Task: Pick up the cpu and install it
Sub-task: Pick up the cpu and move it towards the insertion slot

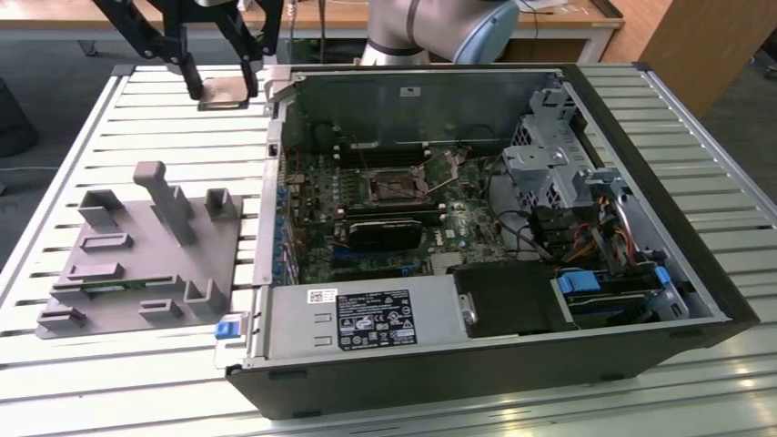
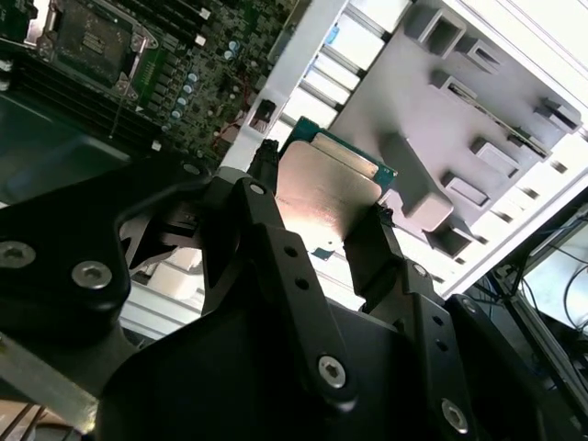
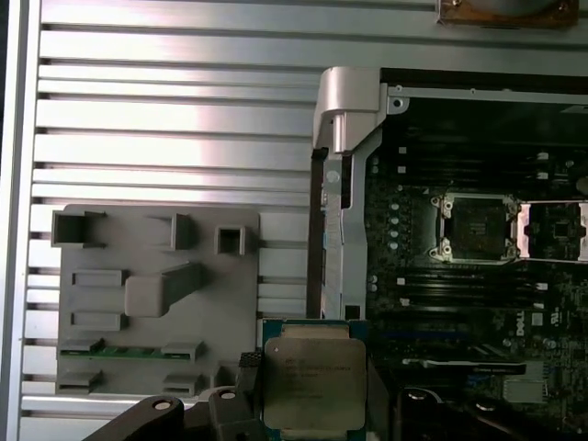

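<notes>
Black gripper (image 2: 323, 191) clamped on the flat, silver-topped cpu (image 3: 310, 384) — I see it over the ribbed table (image 3: 165, 110), beside the open case (image 1: 401, 100).

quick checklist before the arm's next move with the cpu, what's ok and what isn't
1. Cpu gripped: ok, the gripper is shut on two opposite edges.
2. Metal top facing away from the table: ok, it faces the camera in the first wrist view.
3. Socket open: ok, its metal frame is flipped back.
4. Cpu over the socket: not ok, it hangs over the slatted table, outside the computer case.
5. Cpu corners lined up with the socket: cannot tell.
6. Room to pass over the case wall: cannot tell.
</notes>
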`<move>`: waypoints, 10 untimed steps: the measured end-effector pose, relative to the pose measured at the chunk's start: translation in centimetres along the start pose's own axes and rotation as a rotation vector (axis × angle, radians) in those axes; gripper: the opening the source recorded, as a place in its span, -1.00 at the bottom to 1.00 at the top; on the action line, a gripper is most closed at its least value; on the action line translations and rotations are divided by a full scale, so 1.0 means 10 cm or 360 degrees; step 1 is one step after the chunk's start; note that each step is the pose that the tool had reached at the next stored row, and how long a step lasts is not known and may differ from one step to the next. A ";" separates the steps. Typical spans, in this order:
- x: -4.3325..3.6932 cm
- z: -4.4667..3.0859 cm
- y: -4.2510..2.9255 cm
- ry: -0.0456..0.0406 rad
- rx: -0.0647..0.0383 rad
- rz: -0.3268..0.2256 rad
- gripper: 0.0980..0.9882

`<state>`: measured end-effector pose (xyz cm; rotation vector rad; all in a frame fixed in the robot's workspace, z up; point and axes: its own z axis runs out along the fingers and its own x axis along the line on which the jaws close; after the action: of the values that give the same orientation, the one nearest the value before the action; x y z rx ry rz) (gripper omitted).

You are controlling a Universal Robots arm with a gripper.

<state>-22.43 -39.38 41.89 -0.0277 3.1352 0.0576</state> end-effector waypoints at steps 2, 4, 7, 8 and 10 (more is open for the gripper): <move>-0.037 0.000 -0.001 0.0000 0.0000 0.0000 0.00; -0.075 0.000 -0.001 0.0000 0.0000 0.0000 0.00; -0.130 0.001 -0.002 0.0000 0.0000 0.0000 0.00; -0.148 0.001 -0.003 0.0000 0.0000 0.0000 0.00; -0.185 0.001 -0.003 0.0000 0.0000 0.0000 0.00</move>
<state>-20.57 -39.38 41.89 -0.0277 3.1352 0.0576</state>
